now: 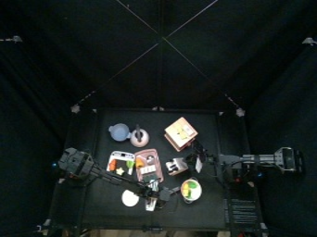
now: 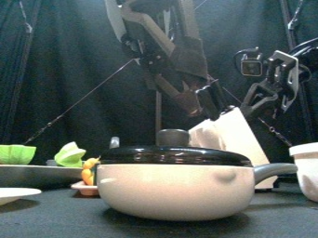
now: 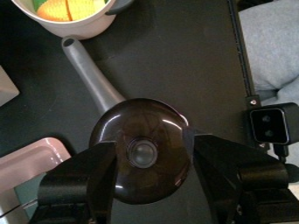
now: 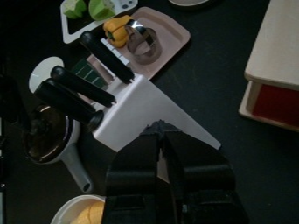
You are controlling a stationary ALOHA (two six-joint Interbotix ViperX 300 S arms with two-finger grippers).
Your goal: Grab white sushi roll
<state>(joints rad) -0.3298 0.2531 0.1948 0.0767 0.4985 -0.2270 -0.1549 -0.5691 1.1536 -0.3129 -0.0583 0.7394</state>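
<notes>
Pink tray (image 4: 170, 24) left of the white knife block (image 4: 140, 109) holds a hollow round piece with a shiny metal band. It seems to stand on end, but its long axis cannot be told. Nearer, the lidded pot (image 2: 174, 181) blocks the front view. The left gripper (image 3: 142, 150), jaws apart, straddles the pot's lid (image 3: 131, 131). The right gripper (image 4: 158, 144), jaws together, hangs over the knife block.

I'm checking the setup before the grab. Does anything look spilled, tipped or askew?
Nothing stands out. The lidded pot sits upright with its lid seated squarely, the knife block stands intact, and no spill shows on the table.
</notes>
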